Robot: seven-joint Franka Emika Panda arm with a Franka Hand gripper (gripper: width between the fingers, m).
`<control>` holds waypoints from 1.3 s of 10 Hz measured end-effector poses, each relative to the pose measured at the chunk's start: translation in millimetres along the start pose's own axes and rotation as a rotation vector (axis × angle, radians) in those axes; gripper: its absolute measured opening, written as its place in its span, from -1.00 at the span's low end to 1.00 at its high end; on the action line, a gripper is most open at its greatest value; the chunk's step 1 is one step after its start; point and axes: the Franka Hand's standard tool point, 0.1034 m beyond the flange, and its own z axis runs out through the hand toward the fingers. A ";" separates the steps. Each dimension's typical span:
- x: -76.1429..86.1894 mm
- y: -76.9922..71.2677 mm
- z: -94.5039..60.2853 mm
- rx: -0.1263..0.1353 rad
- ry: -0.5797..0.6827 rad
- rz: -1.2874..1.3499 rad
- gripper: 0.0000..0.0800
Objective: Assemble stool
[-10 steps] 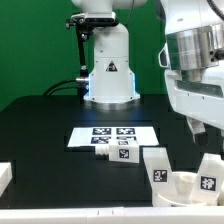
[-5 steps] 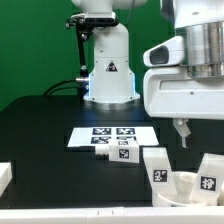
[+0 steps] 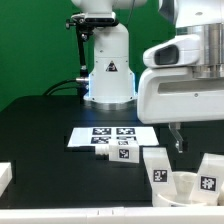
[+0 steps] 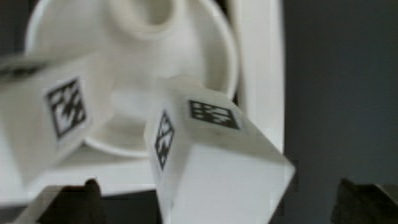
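Exterior view shows a lying leg (image 3: 112,152) just beside the marker board (image 3: 82,138), then two upright legs in the round white rimmed seat (image 3: 186,183). Above the seat the gripper (image 4: 219,198) hangs with jaws wide apart, holding nothing.

White stool legs (image 3: 157,163) with black-and-white square tags (image 3: 159,177), black table (image 3: 40,130).

Bright, even exterior lighting; wrist view soft, motion-blurred.
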 end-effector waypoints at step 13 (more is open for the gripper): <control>5.5 12.8 24.4 -0.077 -0.122 -1.103 0.62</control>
